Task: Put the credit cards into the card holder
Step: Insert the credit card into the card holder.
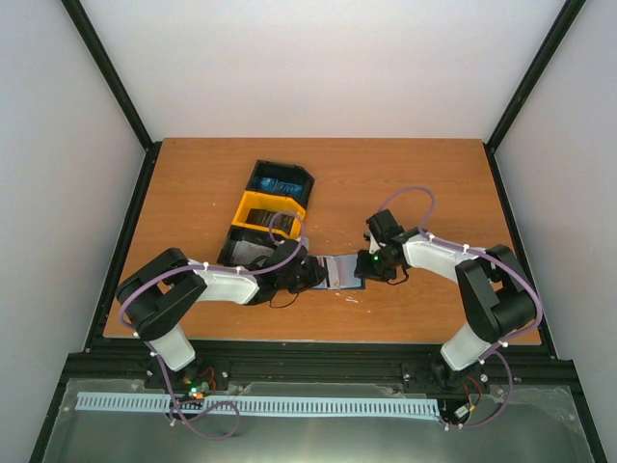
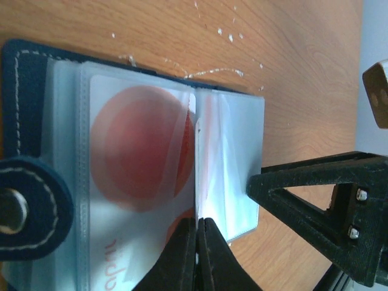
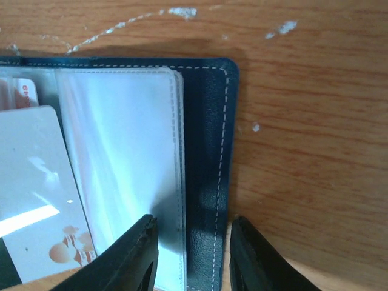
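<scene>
Red-circle card [image 2: 139, 151] in open card holder [image 2: 24, 91], its red lettering illegible.

- Overhead, the open dark navy folding card holder [image 1: 343, 271] shows only as a sliver between the left pincer [image 1: 314, 277] and the right pincer [image 1: 370, 270]. Its pockets are too small to make out.
- Whether the left pincer's pressed-together fingertips [image 2: 182, 264] nip a clear sleeve cannot be told.
- Just ahead of those tips, the white plastic card with a red circle [image 2: 136, 151] is hazed by its sleeve, and its lettering runs off the bottom edge.
- Beside the right pincer's fingers [image 3: 136, 254], a second white card [image 3: 30, 182] is cut by the left edge.
- Beyond the left pincer, the black-and-yellow plastic bin tray [image 1: 249, 214] is partly covered by the arm, and its far compartment holds a bluish blur.
</scene>
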Controlling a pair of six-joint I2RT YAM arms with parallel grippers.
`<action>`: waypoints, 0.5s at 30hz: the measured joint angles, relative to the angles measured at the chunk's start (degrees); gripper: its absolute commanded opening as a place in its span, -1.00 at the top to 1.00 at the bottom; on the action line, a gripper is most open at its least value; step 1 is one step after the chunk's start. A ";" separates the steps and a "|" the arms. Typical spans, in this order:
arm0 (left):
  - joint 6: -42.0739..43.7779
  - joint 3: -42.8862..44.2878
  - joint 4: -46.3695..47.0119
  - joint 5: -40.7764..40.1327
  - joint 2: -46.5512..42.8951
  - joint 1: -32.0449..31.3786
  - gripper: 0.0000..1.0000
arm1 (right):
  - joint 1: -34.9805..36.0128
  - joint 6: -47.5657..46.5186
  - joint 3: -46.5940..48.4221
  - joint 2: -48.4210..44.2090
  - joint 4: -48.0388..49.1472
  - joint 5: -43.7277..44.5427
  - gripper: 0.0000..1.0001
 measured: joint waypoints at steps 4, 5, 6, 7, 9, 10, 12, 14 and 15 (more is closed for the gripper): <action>0.20 0.17 0.44 -1.33 0.04 0.02 0.99 | 0.00 0.00 0.57 0.48 -0.24 1.33 0.46; 0.26 0.37 0.48 -1.38 0.15 0.02 0.99 | 0.00 0.11 0.68 0.55 -0.26 2.10 0.47; 0.28 0.63 0.52 -1.38 0.35 0.02 0.99 | 0.00 0.04 0.79 0.61 -0.39 2.54 0.51; 0.28 0.98 0.72 -1.36 0.76 0.02 0.99 | 0.00 0.09 0.90 0.68 -0.48 3.10 0.54; 0.31 1.18 1.25 -1.22 1.36 0.07 0.99 | 0.00 0.00 1.03 0.79 -0.66 3.67 0.62; 0.31 1.18 1.55 -1.09 1.66 0.11 0.99 | 0.00 0.00 1.09 0.90 -0.68 3.85 0.64; 0.31 1.20 2.16 -0.81 2.23 0.17 0.99 | 0.00 -0.07 1.14 1.05 -0.66 3.72 0.66; 0.31 1.25 2.97 -0.44 2.84 0.20 0.99 | 0.02 0.04 1.14 1.16 -0.59 3.34 0.68; 0.31 1.25 3.37 -0.33 3.04 0.20 0.99 | 0.04 0.11 1.14 1.25 -0.52 3.21 0.68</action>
